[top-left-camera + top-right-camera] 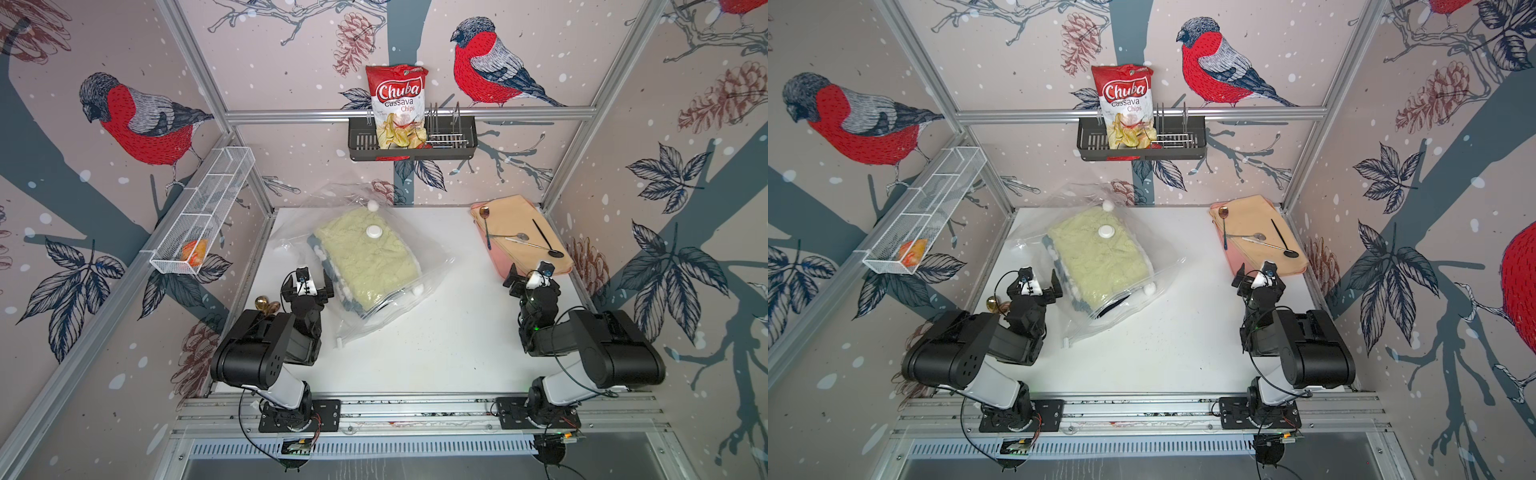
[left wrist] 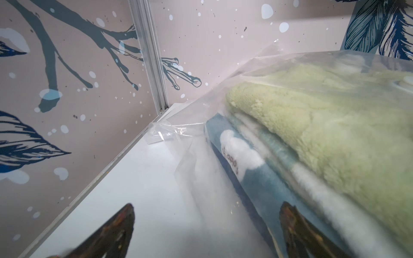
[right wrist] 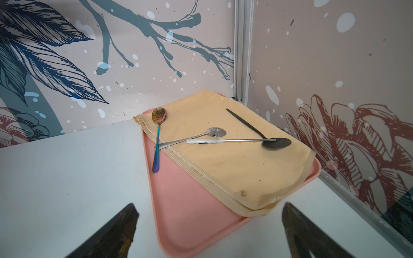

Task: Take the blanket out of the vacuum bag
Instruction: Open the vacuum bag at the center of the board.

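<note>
My left gripper (image 2: 206, 207) stands with its jaws wide and nothing between them, right beside the vacuum bag (image 1: 432, 266) on the side nearer my left arm; whether a finger touches the plastic I cannot tell. My right gripper (image 3: 209, 206) is just as wide and empty, well away on the bag's other side, facing a pink tray (image 3: 178, 201) that carries a cloth (image 3: 234, 169) and some spoons (image 3: 214, 132). The bag lies flat and skewed on the white table (image 1: 436, 353). Its nearest corner carries the small white slider clip (image 1: 340, 343), and from there the zip edge runs along the bag's near side; I cannot tell whether it is sealed. Filling the bag's middle is the folded blanket (image 1: 368, 259), pale green fleece on top and blue and white beneath, with the round valve cap (image 1: 373, 231) over its far part. I judge the blanket soft, bulky and light, likely to cling and drag the bag along, while the plastic is thin, crinkly and slippery. So I would pinch the bag's loose near edge with one gripper and take the blanket by the fold closest to that mouth with the other. Beyond the bag, a chip packet (image 1: 397, 104) stands in a wall rack (image 1: 457, 141).
</note>
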Controlling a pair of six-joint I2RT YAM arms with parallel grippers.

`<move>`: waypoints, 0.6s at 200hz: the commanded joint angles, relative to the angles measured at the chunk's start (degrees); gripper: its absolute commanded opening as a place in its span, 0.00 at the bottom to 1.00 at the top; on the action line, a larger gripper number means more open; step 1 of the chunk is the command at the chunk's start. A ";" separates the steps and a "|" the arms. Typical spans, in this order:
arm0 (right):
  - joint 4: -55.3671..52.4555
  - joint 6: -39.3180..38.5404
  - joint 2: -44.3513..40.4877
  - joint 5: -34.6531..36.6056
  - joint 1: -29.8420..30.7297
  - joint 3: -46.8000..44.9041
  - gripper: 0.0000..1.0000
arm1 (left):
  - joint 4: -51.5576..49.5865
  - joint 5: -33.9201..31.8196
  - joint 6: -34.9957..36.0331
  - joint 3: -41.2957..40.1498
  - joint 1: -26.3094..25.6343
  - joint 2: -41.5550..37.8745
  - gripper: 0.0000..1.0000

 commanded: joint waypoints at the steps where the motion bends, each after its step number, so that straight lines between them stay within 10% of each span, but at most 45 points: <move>1: 6.02 -3.07 -2.66 8.47 2.66 -1.87 1.00 | 15.09 -4.55 2.86 -4.04 -1.46 0.91 0.99; 31: -23.82 -7.31 -9.89 16.10 11.52 12.87 1.00 | 18.55 -11.81 5.56 -5.14 -4.80 -1.61 0.99; 43: -37.55 0.12 -8.78 14.14 11.18 20.26 1.00 | 12.10 -19.84 7.58 -3.22 -7.40 -8.37 0.99; 63: -51.94 18.36 -4.21 0.12 6.95 27.44 1.00 | -6.50 -13.73 10.52 1.68 -9.24 -23.14 0.99; 88: -53.43 21.91 4.52 -32.00 -2.37 31.81 1.00 | -32.35 -18.99 -6.31 13.96 -9.87 -34.93 0.99; 120: -56.42 21.61 1.36 -23.74 -2.42 31.49 1.00 | -56.32 -15.30 -16.93 26.63 -9.83 -38.75 0.99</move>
